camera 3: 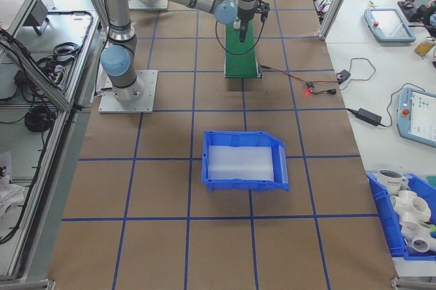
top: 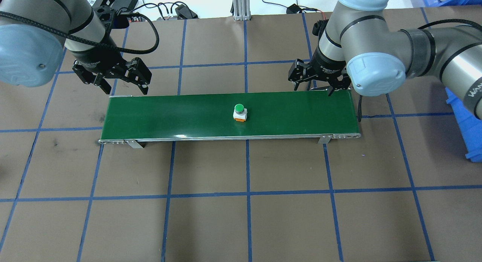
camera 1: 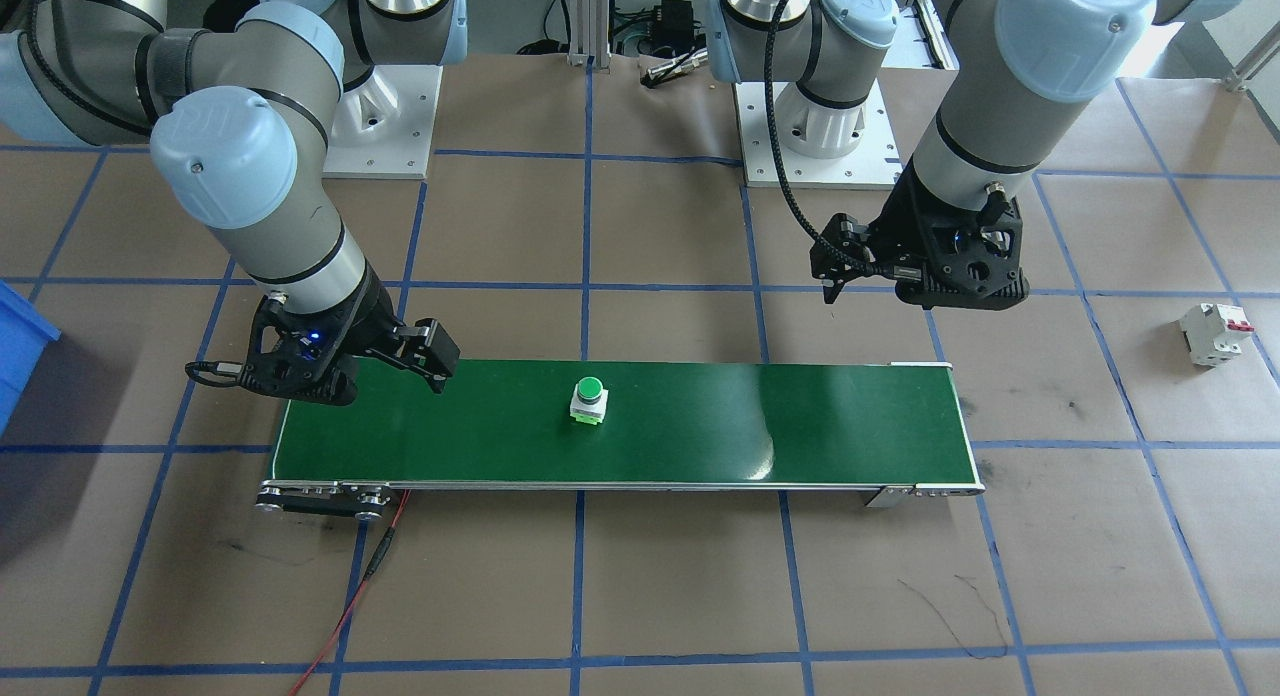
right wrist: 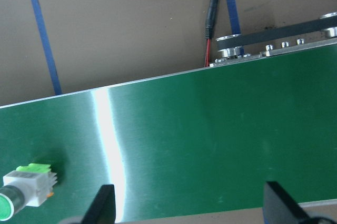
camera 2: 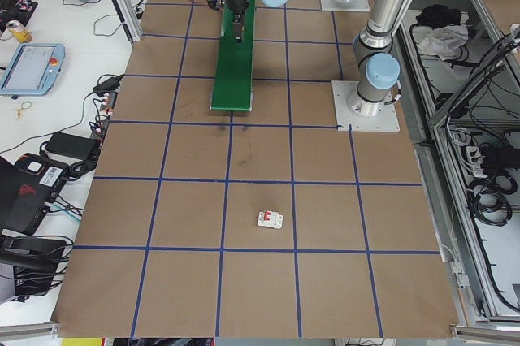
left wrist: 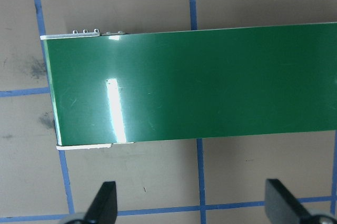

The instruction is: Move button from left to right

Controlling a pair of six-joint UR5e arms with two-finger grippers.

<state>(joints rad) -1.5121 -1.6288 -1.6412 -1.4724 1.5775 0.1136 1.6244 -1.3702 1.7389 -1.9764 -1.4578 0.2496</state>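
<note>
The button (top: pixel 239 112), a green cap on a white-grey body, stands upright near the middle of the green conveyor belt (top: pixel 180 115). It also shows in the front view as the button (camera 1: pixel 589 401) and at the lower left of the right wrist view as the button (right wrist: pixel 26 192). My left gripper (top: pixel 124 86) hovers open behind the belt's left end, nothing between its fingers (left wrist: pixel 107 200). My right gripper (top: pixel 313 88) hangs open over the back edge of the belt's right end, well to the right of the button.
A white circuit breaker with a red lever (camera 1: pixel 1215 333) lies on the table beyond the belt's left end. A blue bin (camera 3: pixel 244 160) sits beyond the belt's right end. A red cable (camera 1: pixel 360 586) trails from the belt's motor end.
</note>
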